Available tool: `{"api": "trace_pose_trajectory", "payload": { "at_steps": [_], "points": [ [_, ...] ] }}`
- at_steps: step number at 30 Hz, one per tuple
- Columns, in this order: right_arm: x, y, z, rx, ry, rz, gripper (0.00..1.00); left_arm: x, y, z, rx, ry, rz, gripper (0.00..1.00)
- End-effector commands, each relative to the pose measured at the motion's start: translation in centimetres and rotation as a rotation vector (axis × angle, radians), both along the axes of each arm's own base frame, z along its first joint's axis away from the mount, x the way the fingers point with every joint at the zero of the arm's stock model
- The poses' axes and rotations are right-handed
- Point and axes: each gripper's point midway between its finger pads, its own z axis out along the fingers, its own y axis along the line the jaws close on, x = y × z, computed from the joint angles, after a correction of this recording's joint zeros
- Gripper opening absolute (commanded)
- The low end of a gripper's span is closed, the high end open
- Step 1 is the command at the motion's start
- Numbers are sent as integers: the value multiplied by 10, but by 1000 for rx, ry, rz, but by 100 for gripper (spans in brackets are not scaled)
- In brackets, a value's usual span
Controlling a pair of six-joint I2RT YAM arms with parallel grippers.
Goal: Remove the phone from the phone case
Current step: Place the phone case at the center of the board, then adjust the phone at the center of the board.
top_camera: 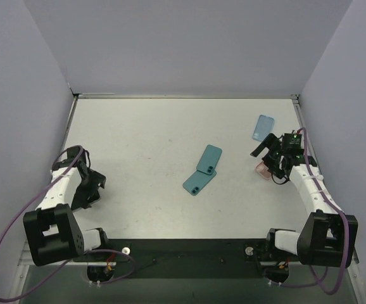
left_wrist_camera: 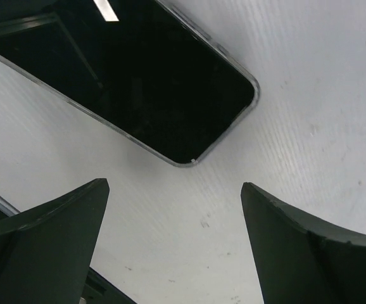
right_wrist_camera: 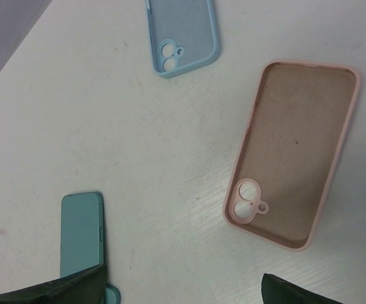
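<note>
- Left end effector (left_wrist_camera: 174,185): spread, empty, near dark-screened phone (left_wrist_camera: 138,69) lying flat on table (left_wrist_camera: 309,95).
- Right end effector (right_wrist_camera: 183,273): spread, empty; pink phone case (right_wrist_camera: 297,152), empty, just ahead.
- Two teal phones (top_camera: 209,158) overlapping, table centre.

The dark phone (left_wrist_camera: 138,76) ran off the left wrist view's top and left. At the table's (top_camera: 145,145) right edge, the right gripper (top_camera: 268,161) covered most of the pink case (top_camera: 261,169).

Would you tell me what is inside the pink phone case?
Nothing: the pink case lies open side up and empty, showing only its brownish lining and the table through its camera cut-out. What lies beneath it is covered.
</note>
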Motion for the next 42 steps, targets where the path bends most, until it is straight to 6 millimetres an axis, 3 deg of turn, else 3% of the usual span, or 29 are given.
{"api": "trace_pose_trajectory", "payload": {
  "at_steps": [1,10,15,21,26,28,33,35,36,37,39,42],
  "points": [
    [1,12,7,25,5,67,100,-12,25,-8,47,69,173,97],
    [3,23,24,44,-36,131,100,-24,53,-36,58,142,391,97],
    [-3,24,29,35,-50,143,100,-2,54,-41,-5,36,440,97],
    [-5,28,29,44,-44,151,100,29,70,-22,28,-95,484,97],
    [-5,30,30,41,-44,153,100,74,80,-9,37,-197,361,98],
    [-4,32,30,46,-40,153,100,88,79,-13,22,-194,285,97],
    [-5,39,26,49,-26,160,100,139,42,-15,-66,-238,-29,97],
    [-6,43,26,46,-23,172,100,151,26,-14,-58,-215,-130,97],
    [-6,44,26,44,-25,169,100,154,8,-23,-72,-178,-217,97],
    [-7,44,24,43,-20,168,100,166,0,-18,-83,-190,-263,97],
    [-7,44,25,41,-26,166,100,173,-30,-32,-150,-163,-396,97],
    [-8,46,26,42,-28,168,100,177,-52,-39,-162,-105,-510,97]
  ]
}}
